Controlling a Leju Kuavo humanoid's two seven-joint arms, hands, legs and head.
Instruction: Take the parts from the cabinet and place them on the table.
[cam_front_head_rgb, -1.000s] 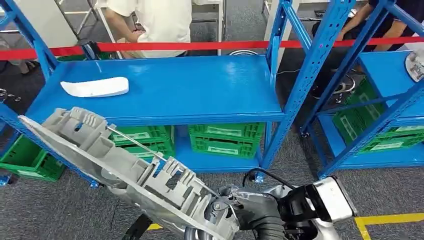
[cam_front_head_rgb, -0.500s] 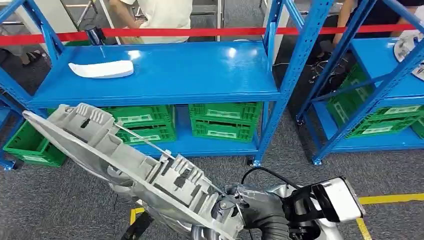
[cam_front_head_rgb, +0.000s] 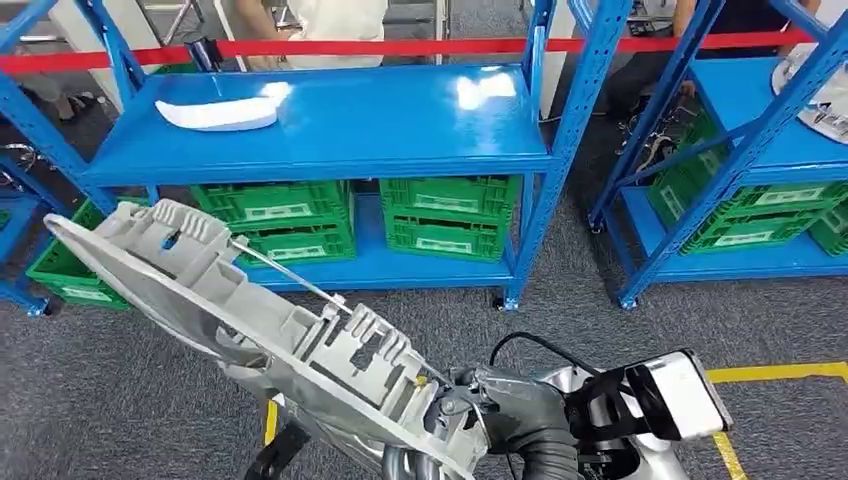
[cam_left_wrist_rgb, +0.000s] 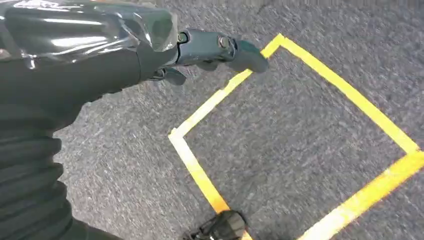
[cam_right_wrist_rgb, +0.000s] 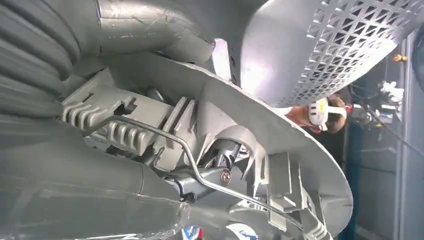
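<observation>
A grey carpeted floor (cam_front_head_rgb: 640, 330) runs under blue metal shelving (cam_front_head_rgb: 350, 125), with green crates (cam_front_head_rgb: 445, 225) stacked on the lower shelf and a red barrier tape (cam_front_head_rgb: 400, 47) strung behind it. In the head view, a white curved part (cam_front_head_rgb: 220, 113) lies on the upper shelf, not yet collected. Nearer the camera, the right robot hand (cam_front_head_rgb: 500, 415) grips one end of a large grey ribbed casting (cam_front_head_rgb: 250, 320), which juts out and up toward the left; holding it by the end probably keeps its long body clear of the robot's frame while it is carried. No counter to set it on can be seen here. People sit beyond the tape.

In the left wrist view, the left robot hand (cam_left_wrist_rgb: 210, 50) hangs over the carpet and its yellow floor tape (cam_left_wrist_rgb: 300, 145), fingers loosely apart and holding nothing, free for the next pick.

In the right wrist view, the casting (cam_right_wrist_rgb: 280, 150) presses close against the camera, its ribs and a bent wire rod (cam_right_wrist_rgb: 190, 155) crossing the frame; the fingers themselves show in among the ribs.
</observation>
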